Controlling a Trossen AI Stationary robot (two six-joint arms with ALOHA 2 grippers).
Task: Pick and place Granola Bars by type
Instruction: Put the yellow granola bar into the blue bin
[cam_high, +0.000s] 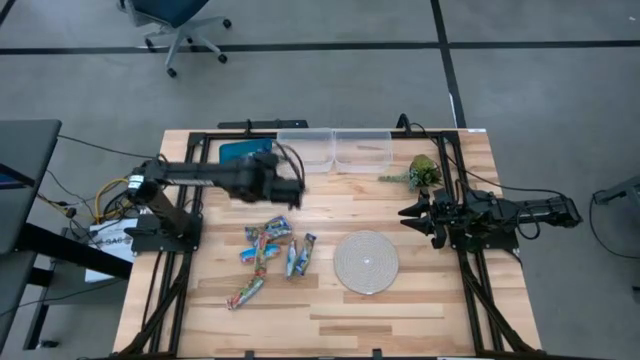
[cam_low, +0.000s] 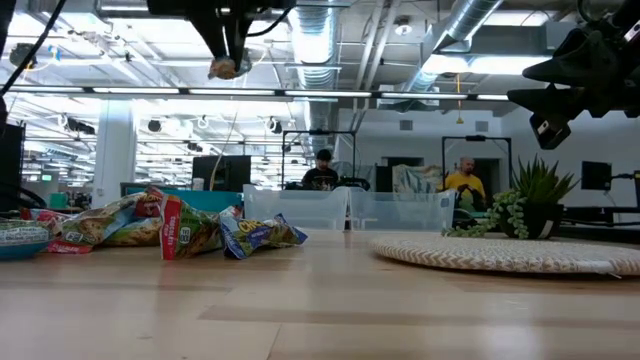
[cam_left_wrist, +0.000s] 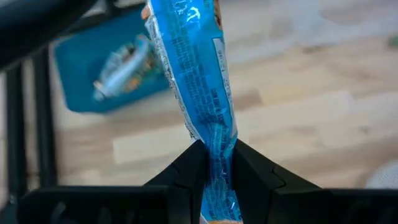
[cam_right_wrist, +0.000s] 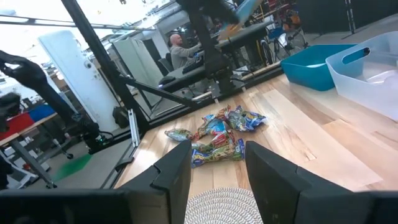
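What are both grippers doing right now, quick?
Left gripper: shut on a blue granola bar, lifted above the table.
Right gripper: open, empty, waiting at the table's right side.

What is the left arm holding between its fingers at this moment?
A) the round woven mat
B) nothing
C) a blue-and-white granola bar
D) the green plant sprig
C: in the left wrist view the left gripper is shut on a blue-and-white granola bar, which sticks out past the fingers above the table.
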